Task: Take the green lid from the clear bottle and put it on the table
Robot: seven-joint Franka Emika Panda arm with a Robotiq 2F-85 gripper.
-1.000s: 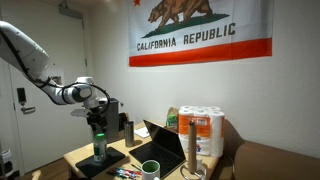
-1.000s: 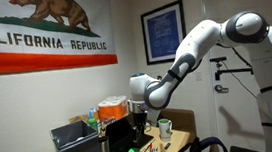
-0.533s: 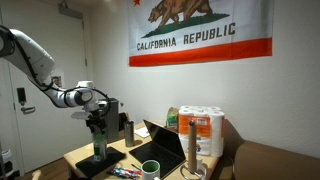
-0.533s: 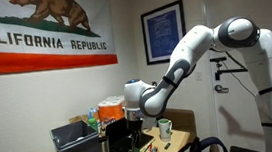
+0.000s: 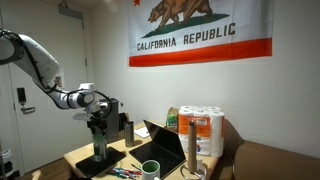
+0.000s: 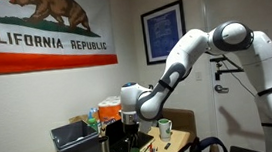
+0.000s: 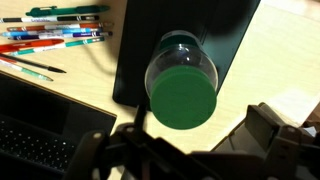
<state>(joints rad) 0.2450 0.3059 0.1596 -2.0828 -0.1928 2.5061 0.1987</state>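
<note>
In the wrist view the green lid (image 7: 182, 97) sits on the clear bottle (image 7: 180, 52), which stands upright on a dark mat (image 7: 160, 30) on the light wood table (image 7: 275, 55). My gripper (image 7: 185, 150) is open, right above the lid. Its dark fingers (image 7: 268, 128) stand wide apart on either side and do not touch it. In an exterior view the gripper (image 5: 98, 126) hangs just over the bottle (image 5: 99, 150). In the exterior view from the other side the gripper (image 6: 131, 123) shows, but the bottle is mostly hidden.
Several pens (image 7: 55, 35) lie beside the mat, and a laptop keyboard (image 7: 35, 135) is close by. A white mug (image 5: 150, 168), an open laptop (image 5: 165, 143), a slim flask (image 5: 128, 130) and paper towel rolls (image 5: 205, 130) stand on the table.
The arm has come down. The gripper has dropped from a little above the bottle to right over its lid, still open.
</note>
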